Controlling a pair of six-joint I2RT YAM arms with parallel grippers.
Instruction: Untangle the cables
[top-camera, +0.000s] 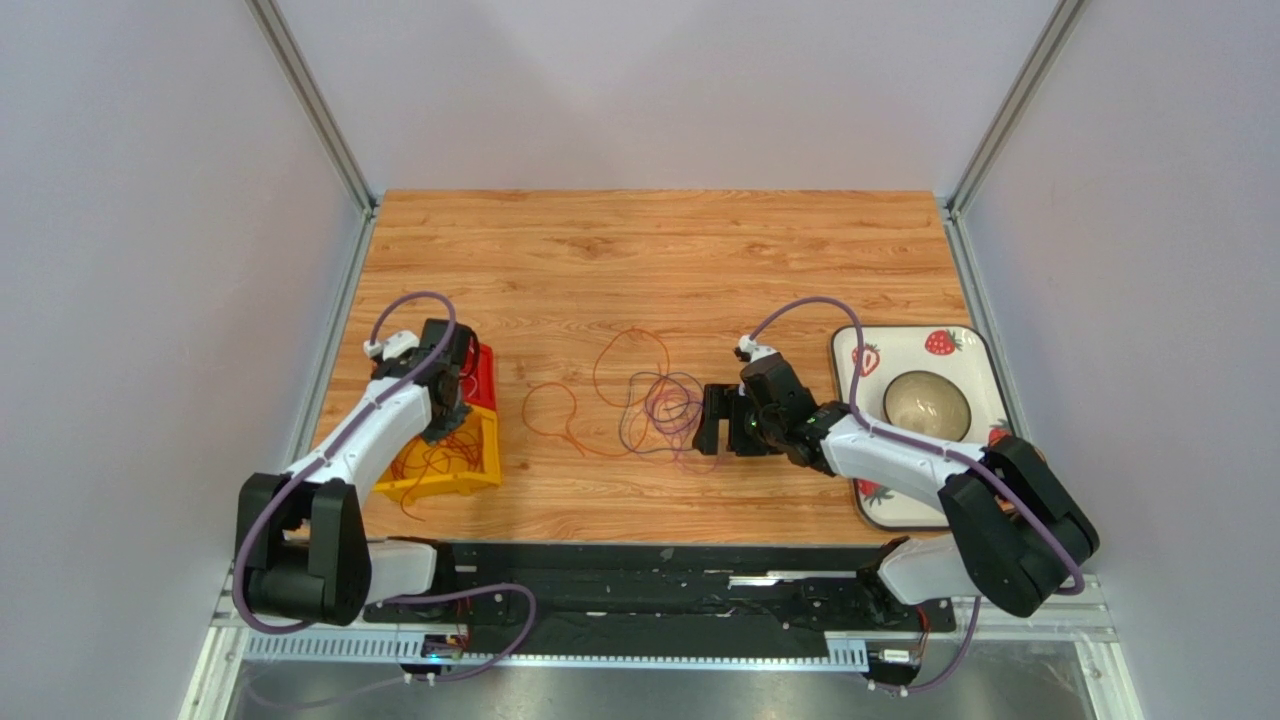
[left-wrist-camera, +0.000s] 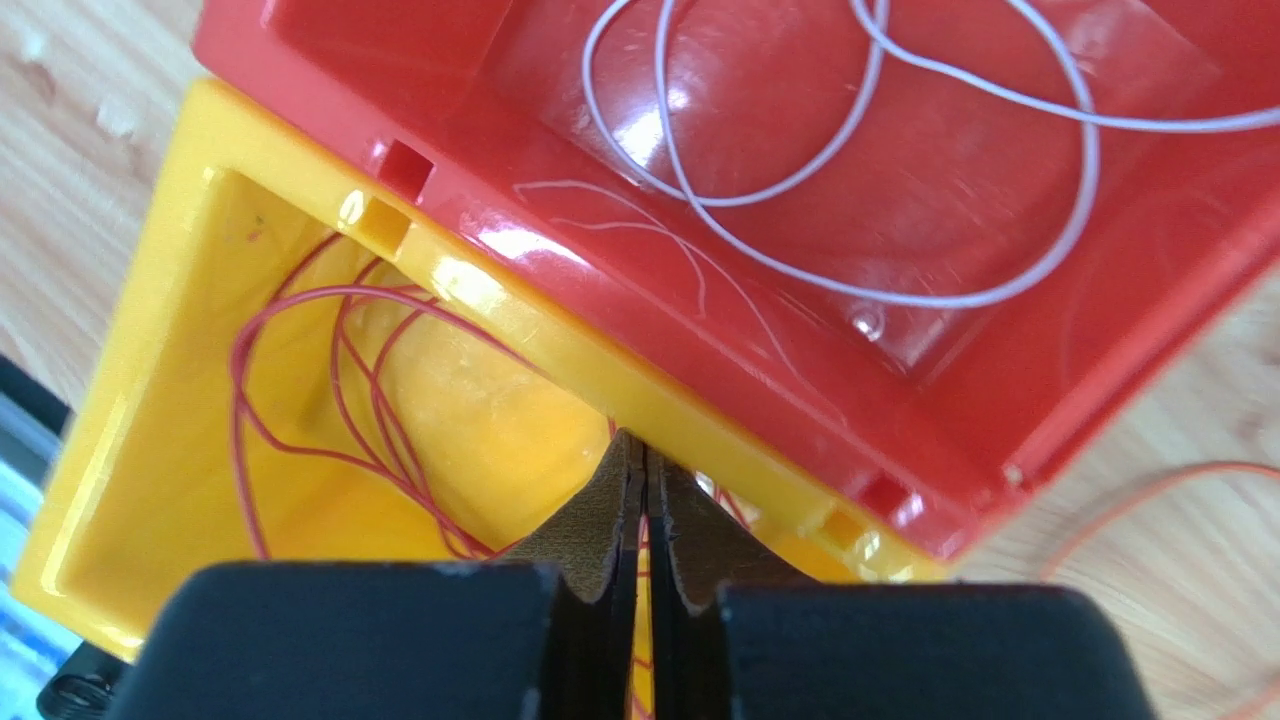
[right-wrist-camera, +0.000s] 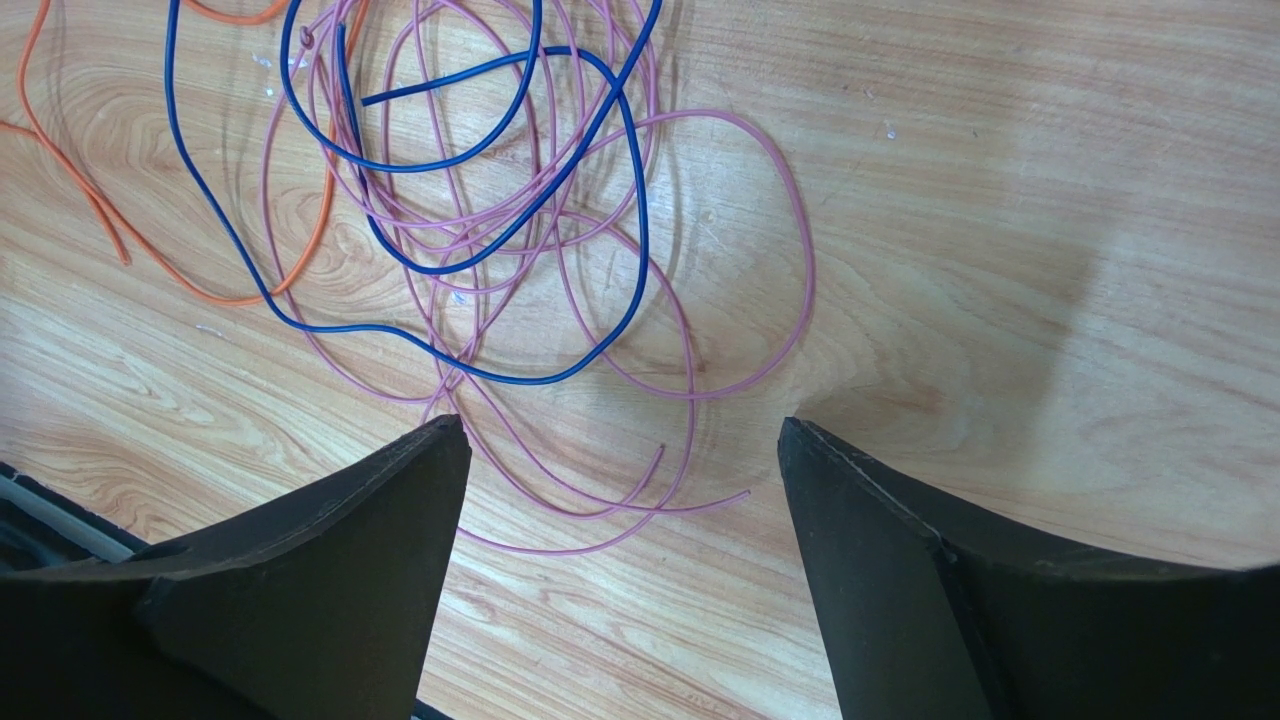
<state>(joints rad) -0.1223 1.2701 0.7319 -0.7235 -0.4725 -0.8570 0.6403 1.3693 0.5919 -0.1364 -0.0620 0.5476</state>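
Note:
The cables lie tangled at mid-table (top-camera: 658, 408), with thin orange loops (top-camera: 553, 413) to their left. In the right wrist view, pink (right-wrist-camera: 812, 263), blue (right-wrist-camera: 643, 210) and orange (right-wrist-camera: 93, 203) cables overlap on the wood. My right gripper (top-camera: 706, 420) (right-wrist-camera: 619, 435) is open and empty, just right of the tangle, with the pink ends lying between its fingers. My left gripper (top-camera: 448, 408) (left-wrist-camera: 643, 450) is shut, its tips over the yellow bin (left-wrist-camera: 166, 375). That bin holds red wire (left-wrist-camera: 241, 390). I cannot tell whether a strand is pinched. The red bin (left-wrist-camera: 496, 90) holds white wire (left-wrist-camera: 887, 293).
The yellow bin (top-camera: 451, 468) and red bin (top-camera: 484, 375) sit together at the table's left. A strawberry-patterned plate (top-camera: 917, 353) with a bowl (top-camera: 924, 402) is at the right, under my right arm. Metal frame posts line both sides.

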